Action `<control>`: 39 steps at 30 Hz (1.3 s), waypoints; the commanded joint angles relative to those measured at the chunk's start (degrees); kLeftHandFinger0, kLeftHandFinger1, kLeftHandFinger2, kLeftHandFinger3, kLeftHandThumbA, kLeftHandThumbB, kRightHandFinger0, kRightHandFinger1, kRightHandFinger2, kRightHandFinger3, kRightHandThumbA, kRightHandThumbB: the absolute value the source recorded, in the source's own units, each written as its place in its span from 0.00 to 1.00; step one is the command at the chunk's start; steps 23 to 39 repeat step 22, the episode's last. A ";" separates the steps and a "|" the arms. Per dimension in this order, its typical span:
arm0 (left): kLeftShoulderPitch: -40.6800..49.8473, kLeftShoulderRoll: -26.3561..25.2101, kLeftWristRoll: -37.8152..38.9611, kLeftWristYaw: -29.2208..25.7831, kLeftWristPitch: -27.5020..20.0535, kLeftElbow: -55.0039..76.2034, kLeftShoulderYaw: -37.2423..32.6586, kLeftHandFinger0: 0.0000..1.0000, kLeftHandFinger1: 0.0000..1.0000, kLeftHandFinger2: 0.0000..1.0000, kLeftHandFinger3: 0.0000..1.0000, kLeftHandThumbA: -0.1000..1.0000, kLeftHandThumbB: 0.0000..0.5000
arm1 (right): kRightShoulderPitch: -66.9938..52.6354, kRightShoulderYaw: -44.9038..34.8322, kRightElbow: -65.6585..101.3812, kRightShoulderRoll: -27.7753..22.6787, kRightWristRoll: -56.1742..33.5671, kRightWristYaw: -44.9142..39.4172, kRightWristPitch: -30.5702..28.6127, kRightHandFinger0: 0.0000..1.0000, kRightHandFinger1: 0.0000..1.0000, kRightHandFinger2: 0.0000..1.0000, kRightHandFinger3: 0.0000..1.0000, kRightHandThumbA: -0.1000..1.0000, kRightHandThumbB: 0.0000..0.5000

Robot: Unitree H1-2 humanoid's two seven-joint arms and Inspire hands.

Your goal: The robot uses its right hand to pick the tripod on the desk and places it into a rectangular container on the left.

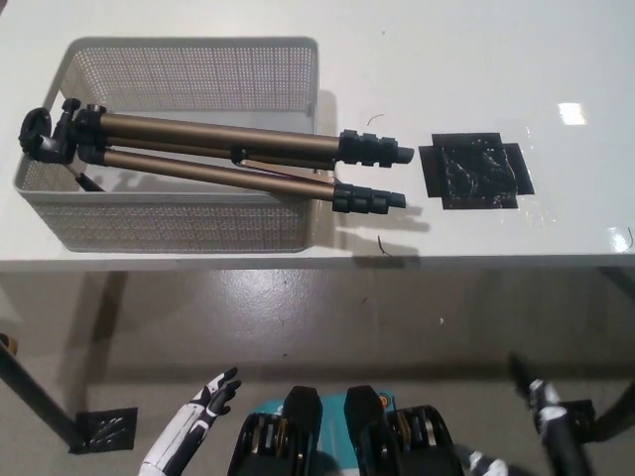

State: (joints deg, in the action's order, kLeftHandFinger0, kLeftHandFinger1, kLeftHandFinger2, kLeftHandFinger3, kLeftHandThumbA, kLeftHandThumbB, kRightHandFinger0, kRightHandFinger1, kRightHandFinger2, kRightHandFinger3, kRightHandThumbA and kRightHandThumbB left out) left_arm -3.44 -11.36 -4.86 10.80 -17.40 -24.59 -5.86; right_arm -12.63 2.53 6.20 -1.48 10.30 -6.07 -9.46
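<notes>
The tripod point(218, 154) has bronze legs and a black head. It lies folded across the white mesh container point(189, 223) at the left of the desk. Its head rests at the container's left end, and its black feet stick out past the right rim above the desk. Nothing holds it. My black right hand point(541, 397) hangs low at the bottom right, below the desk edge, motion-blurred, holding nothing, with a finger extended. My white left hand point(210, 395) rests at the lower left with its fingers apart.
A black tape patch point(474, 174) marks the white desk point(496, 59) right of the tripod's feet. The desk's front edge runs across the middle of the picture, with grey floor below it. A dark table leg point(35, 397) and floor tape point(104, 428) are at the lower left.
</notes>
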 commanded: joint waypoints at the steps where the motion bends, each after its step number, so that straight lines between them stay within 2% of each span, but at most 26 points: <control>1: -1.14 -0.08 2.11 -0.10 -2.68 1.12 1.24 1.00 1.00 1.00 1.00 1.00 1.00 | 1.39 1.90 -7.99 1.37 -8.66 -1.75 -14.05 1.00 1.00 1.00 1.00 1.00 0.83; 2: -1.21 -0.09 1.96 -0.21 -3.05 0.84 1.21 1.00 1.00 1.00 1.00 1.00 1.00 | 1.60 2.00 -9.12 1.34 -8.96 -1.97 -14.45 1.00 1.00 1.00 1.00 1.00 0.83; 3: -0.36 0.22 2.32 -0.24 -2.27 1.60 1.35 1.00 1.00 1.00 1.00 1.00 1.00 | 1.55 2.31 -11.88 1.18 -8.69 -2.19 -15.54 1.00 1.00 1.00 1.00 1.00 0.76; 4: -0.29 0.26 2.43 -0.20 -2.00 1.83 1.41 1.00 1.00 1.00 1.00 1.00 1.00 | 1.82 2.39 -12.93 1.11 -8.67 -2.16 -16.13 1.00 1.00 1.00 1.00 1.00 0.76; 7: 1.07 0.39 2.58 -0.32 -1.98 2.44 1.62 1.00 1.00 1.00 1.00 1.00 1.00 | 1.62 2.45 -15.94 0.88 -9.56 -2.58 -15.78 1.00 1.00 1.00 1.00 1.00 0.86; 15: 0.11 0.61 3.21 -0.45 -3.61 0.86 2.60 1.00 1.00 1.00 1.00 1.00 1.00 | 4.19 1.31 -17.97 0.19 -13.61 -3.85 -11.94 1.00 1.00 1.00 1.00 1.00 0.98; 18: 0.52 0.65 3.58 -0.12 -2.97 1.54 2.92 1.00 1.00 1.00 1.00 1.00 1.00 | 4.43 1.55 -18.79 -0.09 -14.19 -4.35 -12.18 1.00 1.00 1.00 1.00 1.00 0.92; 39: 0.15 1.01 3.50 -0.33 -3.36 0.71 3.04 1.00 1.00 1.00 1.00 1.00 1.00 | 4.52 1.64 -18.80 -0.53 -14.41 -4.60 -12.07 1.00 1.00 1.00 1.00 1.00 0.93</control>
